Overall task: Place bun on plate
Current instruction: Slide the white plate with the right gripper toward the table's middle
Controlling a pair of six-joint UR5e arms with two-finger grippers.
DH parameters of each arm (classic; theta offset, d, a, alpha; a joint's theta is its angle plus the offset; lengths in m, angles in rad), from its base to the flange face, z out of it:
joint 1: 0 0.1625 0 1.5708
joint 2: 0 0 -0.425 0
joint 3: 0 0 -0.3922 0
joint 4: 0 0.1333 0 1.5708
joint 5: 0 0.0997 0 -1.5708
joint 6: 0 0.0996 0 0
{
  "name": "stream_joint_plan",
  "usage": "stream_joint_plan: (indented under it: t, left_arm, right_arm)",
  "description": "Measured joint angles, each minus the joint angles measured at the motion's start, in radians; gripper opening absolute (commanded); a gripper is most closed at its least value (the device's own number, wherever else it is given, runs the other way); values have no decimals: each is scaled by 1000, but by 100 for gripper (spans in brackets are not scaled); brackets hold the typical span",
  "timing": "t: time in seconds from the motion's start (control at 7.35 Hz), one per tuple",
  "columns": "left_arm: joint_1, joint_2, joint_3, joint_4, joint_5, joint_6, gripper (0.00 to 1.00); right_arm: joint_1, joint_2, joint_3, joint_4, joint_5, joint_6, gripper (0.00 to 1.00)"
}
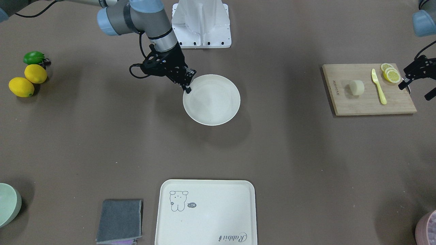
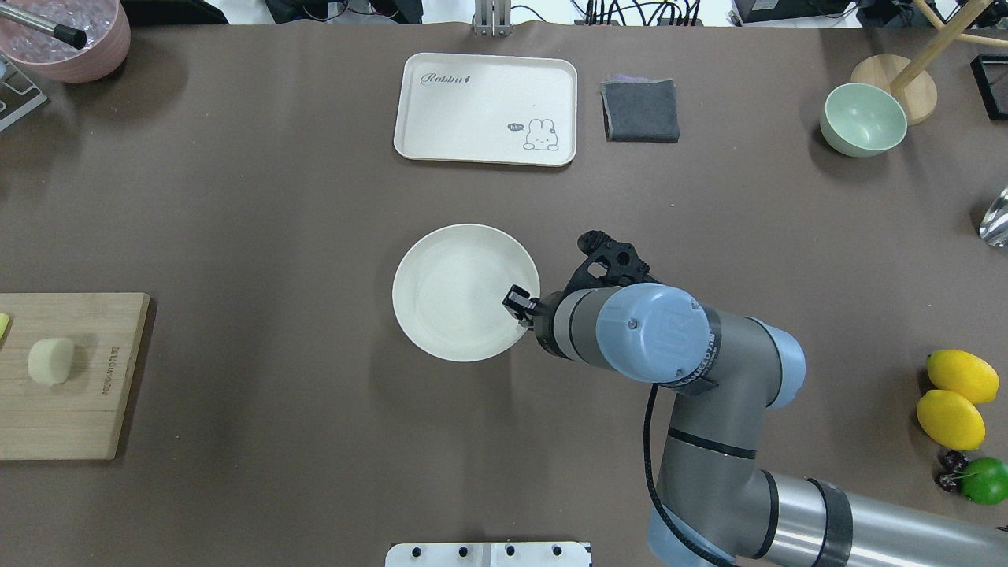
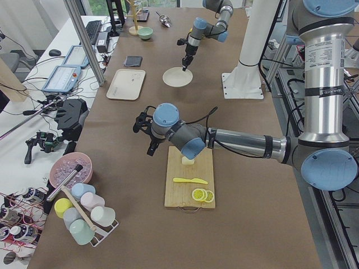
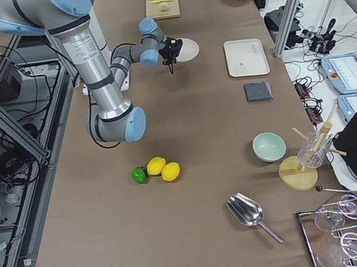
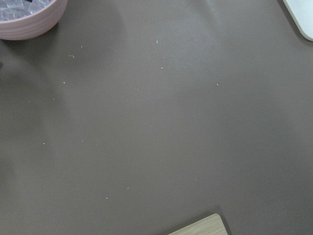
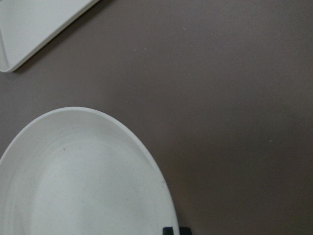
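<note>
The bun (image 1: pixel 356 87) (image 2: pixel 50 361) lies on a wooden cutting board (image 1: pixel 368 105) at the table's end on my left side. My left gripper (image 1: pixel 416 91) hovers open and empty beside the board's outer edge, near the lemon slices (image 1: pixel 391 74); its wrist view holds mostly bare table and a board corner (image 5: pixel 200 227). The round cream plate (image 1: pixel 218 112) (image 2: pixel 449 315) (image 6: pixel 73 186) is held in the air over mid-table with nothing on it. My right gripper (image 1: pixel 187 89) (image 2: pixel 520 305) points down at the plate's rim, fingers straddling it with a narrow gap, shut on the rim.
A yellow knife (image 1: pixel 378 86) lies on the board. The rabbit tray (image 1: pixel 218 217) and a grey cloth (image 1: pixel 120 221) sit on the far side. Two lemons (image 1: pixel 21 86) and a green fruit (image 1: pixel 34 58) lie at my right, a green bowl (image 2: pixel 862 118) beyond. Pink bowl (image 2: pixel 71 47) at far left.
</note>
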Motion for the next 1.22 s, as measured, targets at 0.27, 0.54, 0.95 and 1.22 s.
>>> stream_joint_plan:
  t: [0.27,0.54,0.95,1.22]
  left_arm:
    - [1,3,1,-1,0,1,98]
    - [1,8,1,-2,0,2,98]
    - [1,14,0,-2,0,2,98]
    - [9,24,-3,-2,6,-1,98]
  right_arm:
    - [-39,28,-55,-3,-42,-4,14]
    - [-56,109,-143,-6,-68,-4,100]
    - [-36,123,-106,-78,-57,-50,100]
    - [59,88,31,-209,64,-111,100]
